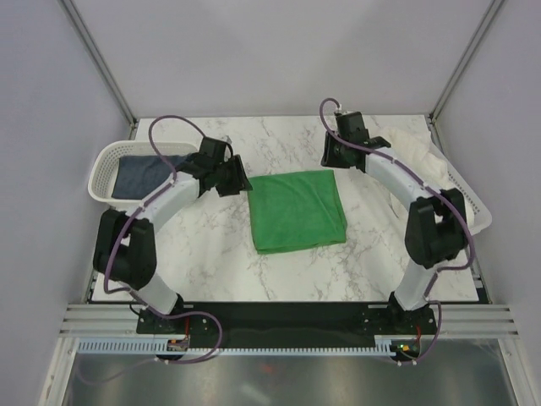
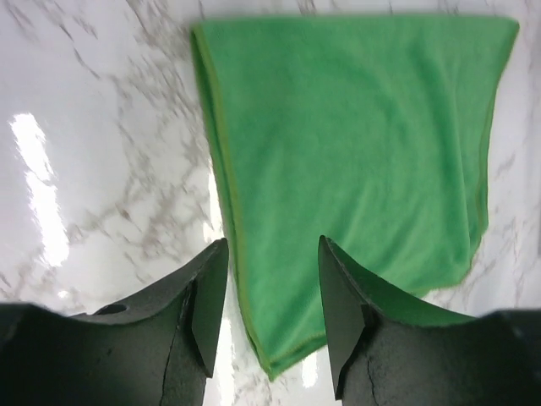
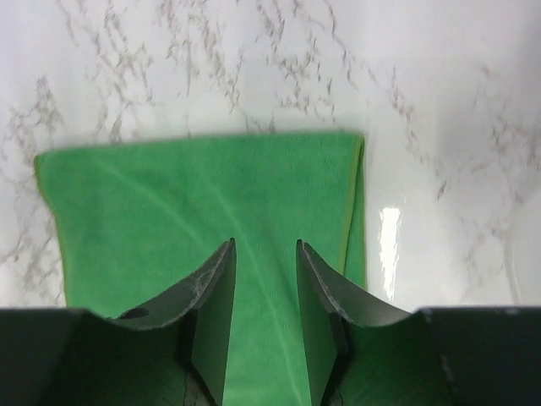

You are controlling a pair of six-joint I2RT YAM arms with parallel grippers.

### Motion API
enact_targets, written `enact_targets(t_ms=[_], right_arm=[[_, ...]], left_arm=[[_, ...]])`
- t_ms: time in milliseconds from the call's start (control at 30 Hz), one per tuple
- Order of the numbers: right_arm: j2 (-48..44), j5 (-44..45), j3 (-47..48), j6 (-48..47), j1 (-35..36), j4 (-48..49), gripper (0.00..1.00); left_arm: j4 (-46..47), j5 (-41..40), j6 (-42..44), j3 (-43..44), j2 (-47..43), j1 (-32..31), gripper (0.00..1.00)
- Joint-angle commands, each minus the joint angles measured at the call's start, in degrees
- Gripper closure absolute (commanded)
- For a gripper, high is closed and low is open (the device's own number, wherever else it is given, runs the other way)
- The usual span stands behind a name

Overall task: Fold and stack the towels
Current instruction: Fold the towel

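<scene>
On the middle of the marble table the green towel lay flat, folded into a smooth rectangle. The navy towel sat in the left basket, and the white towel was heaped in the right basket. The left gripper hung over the green towel's left edge, fingers wide apart and empty. The right gripper hung over its far edge, fingers parted more narrowly, gripping nothing
</scene>
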Motion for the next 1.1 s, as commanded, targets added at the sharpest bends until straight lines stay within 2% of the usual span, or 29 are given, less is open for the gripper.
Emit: enact_targets(t_ms=[0,100,333,533,700,1067], right_arm=[[9.3,4.2,9.2,-3.0,-0.7,-3.5,0.57],[14.3,4.3,13.4,-5.5,-1.1,-3.9,0.55],[21.3,6.7,17.4,-5.8,-1.9,-4.5,0.49],[25.4,7.0,18.9,-5.3,-3.0,-4.6,0.47],[27.3,5.6,19.3,-5.1,-3.8,-4.4,0.49],[28.4,1.4,18.2,-4.8,-4.1,-2.5,0.55]], left_arm=[[0.5,1.9,6.9,6.5,8.6,2.7,0.46],[0.6,4.4,7.6,12.3,12.9,3.7,0.46],[0.5,2.5,8.7,20.9,21.6,4.2,0.45],[0.3,3.0,9.1,23.2,27.0,4.4,0.46],[0.1,2.0,9.3,24.2,30.1,4.4,0.48],[-1.9,-2.4,9.0,26.6,30.8,4.8,0.47]])
